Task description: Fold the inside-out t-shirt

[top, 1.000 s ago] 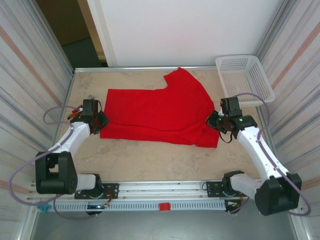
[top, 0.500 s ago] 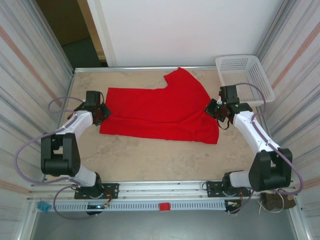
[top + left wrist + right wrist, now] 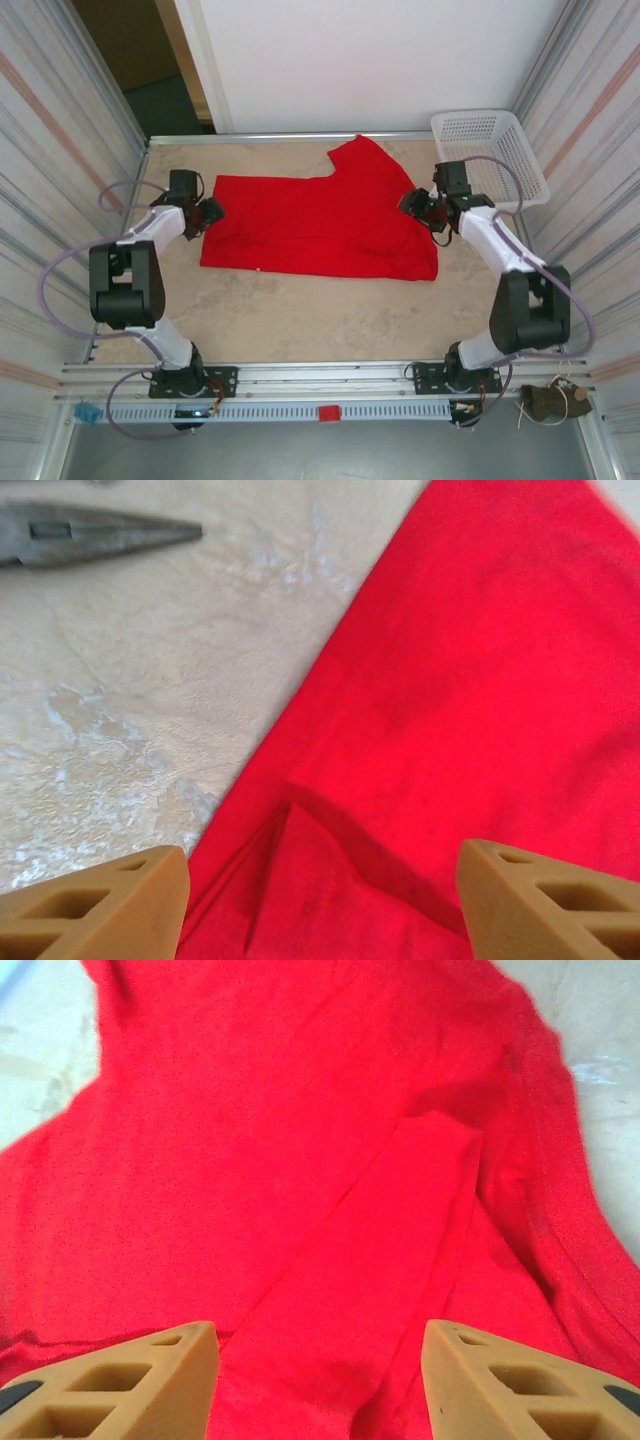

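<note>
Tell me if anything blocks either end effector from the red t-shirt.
Nothing visible does. The left end effector and right end effector, both open, hang directly over side edges of the bright red soft cloth t-shirt.

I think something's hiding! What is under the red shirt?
The shirt lies spread on the beige table, which shows all around it. No big bump hints at anything beneath, but the cloth covers that spot, so I cannot tell.

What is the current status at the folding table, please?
Red t-shirt lying flat. Left fingers open over its left edge, right fingers open over its right side. Grey pliers beyond the left edge, off the cloth.
</note>
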### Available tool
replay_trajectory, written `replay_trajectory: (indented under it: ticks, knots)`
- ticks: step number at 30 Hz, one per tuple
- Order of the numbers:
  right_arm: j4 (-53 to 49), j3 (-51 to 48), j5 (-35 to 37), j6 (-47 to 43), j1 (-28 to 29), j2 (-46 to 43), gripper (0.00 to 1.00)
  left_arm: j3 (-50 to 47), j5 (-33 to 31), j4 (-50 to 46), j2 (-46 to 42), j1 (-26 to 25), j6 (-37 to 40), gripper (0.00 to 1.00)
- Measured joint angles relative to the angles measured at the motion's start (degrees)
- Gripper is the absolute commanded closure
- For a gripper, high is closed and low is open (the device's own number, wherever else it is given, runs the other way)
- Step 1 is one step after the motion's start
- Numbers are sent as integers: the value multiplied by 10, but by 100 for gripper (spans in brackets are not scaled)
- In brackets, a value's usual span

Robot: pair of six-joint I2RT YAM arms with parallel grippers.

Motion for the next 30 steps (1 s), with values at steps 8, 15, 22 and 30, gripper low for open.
replay_trajectory:
  ticks: [8,15,22,30]
  knots:
    - [-44,-147,51,5,-10,-184,35,-161,16,-15,-229,0,-12,26]
    - [-51,-228,56,10,-26,-144,37,-253,36,-35,-234,0,-37,35]
    - [-9,-233,45,13,-26,-92,40,-234,35,-17,-148,0,-39,44]
    - [31,-241,40,36,-26,-42,92,-186,27,5,-77,0,-35,100]
